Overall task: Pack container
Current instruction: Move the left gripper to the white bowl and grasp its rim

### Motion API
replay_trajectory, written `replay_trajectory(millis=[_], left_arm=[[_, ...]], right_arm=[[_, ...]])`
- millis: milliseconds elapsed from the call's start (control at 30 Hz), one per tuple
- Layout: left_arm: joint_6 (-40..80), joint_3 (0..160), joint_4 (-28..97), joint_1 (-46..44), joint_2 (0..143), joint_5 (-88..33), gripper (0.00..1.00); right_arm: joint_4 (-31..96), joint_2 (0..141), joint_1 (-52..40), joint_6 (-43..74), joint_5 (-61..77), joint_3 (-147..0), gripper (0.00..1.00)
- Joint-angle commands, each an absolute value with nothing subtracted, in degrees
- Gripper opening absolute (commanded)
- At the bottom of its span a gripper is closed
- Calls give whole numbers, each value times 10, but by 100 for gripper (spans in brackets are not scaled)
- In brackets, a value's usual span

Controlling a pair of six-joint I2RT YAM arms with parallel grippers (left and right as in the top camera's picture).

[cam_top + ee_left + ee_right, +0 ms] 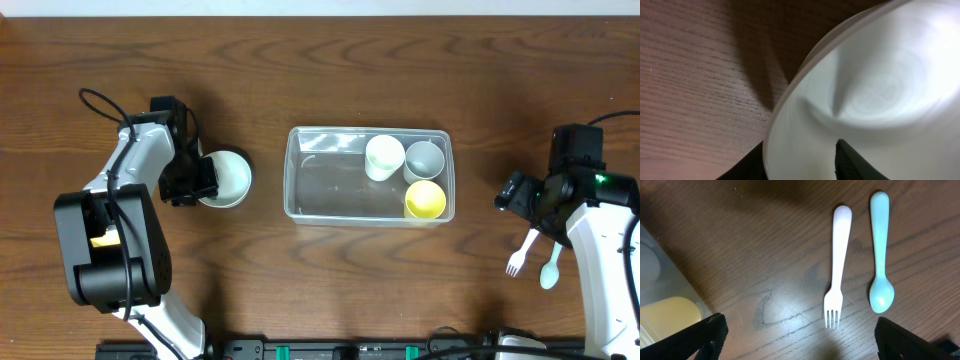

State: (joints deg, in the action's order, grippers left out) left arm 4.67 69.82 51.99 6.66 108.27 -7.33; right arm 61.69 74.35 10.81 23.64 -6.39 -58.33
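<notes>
The clear container sits in the middle of the wooden desk, well apart from both arms; its left half is bare, and three cups stand grouped at its right end: a white cup just beside a grey cup along the far wall, and a yellow cup in the near right corner, close to the grey one; to the left of the container, on the desk and apart from it, lies a white bowl; the left end effector is at that bowl's left edge, and in the left wrist view one dark finger reaches inside the bowl while the other shows outside the rim, so the jaws straddle the wall; whether they have clenched on it I cannot tell; the right end effector hangs released and empty over the desk to the right of the container, its jaws spread wide; on the desk beneath it lie a white fork and a pale blue spoon, side by side, near each other but not touching, both clear of the fingers.
</notes>
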Motion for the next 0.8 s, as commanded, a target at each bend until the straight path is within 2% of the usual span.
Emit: replay_trajectory(millis=[0,467,767], left_arm=[[48,698,520,67,1082,-73,38],[48,698,520,67,1082,-73,15],[48,699,519,67,1082,-73,7]], right_arm=[[618,743,112,231,-66,-582,95],[619,743,112,230,-66,-582,95],[619,743,112,231,-66,-582,96]])
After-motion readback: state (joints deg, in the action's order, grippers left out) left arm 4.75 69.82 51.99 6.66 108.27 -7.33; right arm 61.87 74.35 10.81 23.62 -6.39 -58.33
